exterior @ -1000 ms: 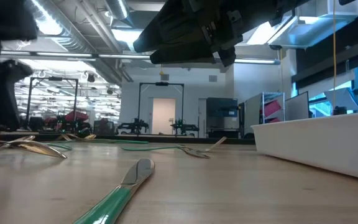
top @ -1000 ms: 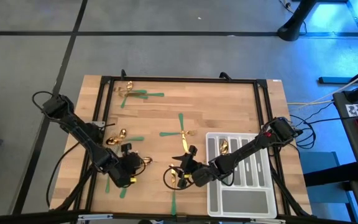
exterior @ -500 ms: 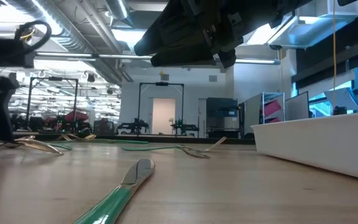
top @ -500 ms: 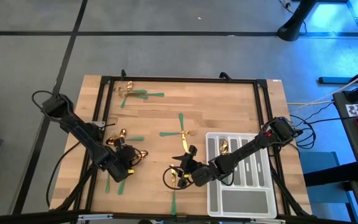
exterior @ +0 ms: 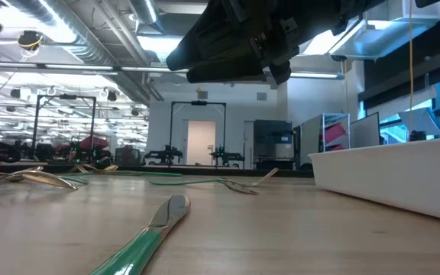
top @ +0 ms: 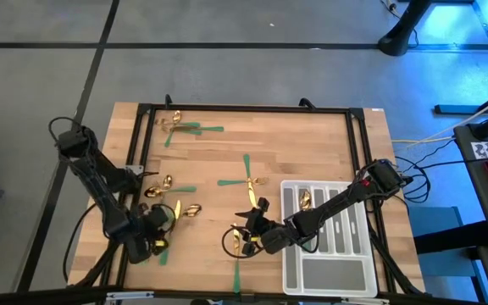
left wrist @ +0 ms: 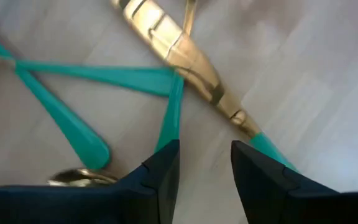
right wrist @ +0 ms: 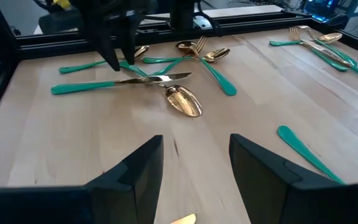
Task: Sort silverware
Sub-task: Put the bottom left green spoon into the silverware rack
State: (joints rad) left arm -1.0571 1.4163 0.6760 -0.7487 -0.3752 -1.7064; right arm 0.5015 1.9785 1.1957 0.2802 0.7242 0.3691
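While the right gripper [top: 246,236] hangs parked with jaws half open and empty near the tabletop's front edge, just left of the pale grey tray [top: 329,273], the left gripper [top: 153,240] has slid from beside the front-left cluster toward the front-left corner. Its fingers [left wrist: 164,167] hover over crossed green handles, gap narrow, nothing between them. A gold knife [left wrist: 182,57] lies across those handles.

Judgement: no pick made yet; left arm is re-lining for a grasp on this cluster [top: 172,210]. Sorting barely started: one gold piece [top: 305,200] sits in a tray slot. Other silverware lies loose: a pile at the back-left corner [top: 180,127], crossed pieces mid-table [top: 246,178], a knife [exterior: 147,237] near the front edge.

No brands, labels or writing readable on the table things.
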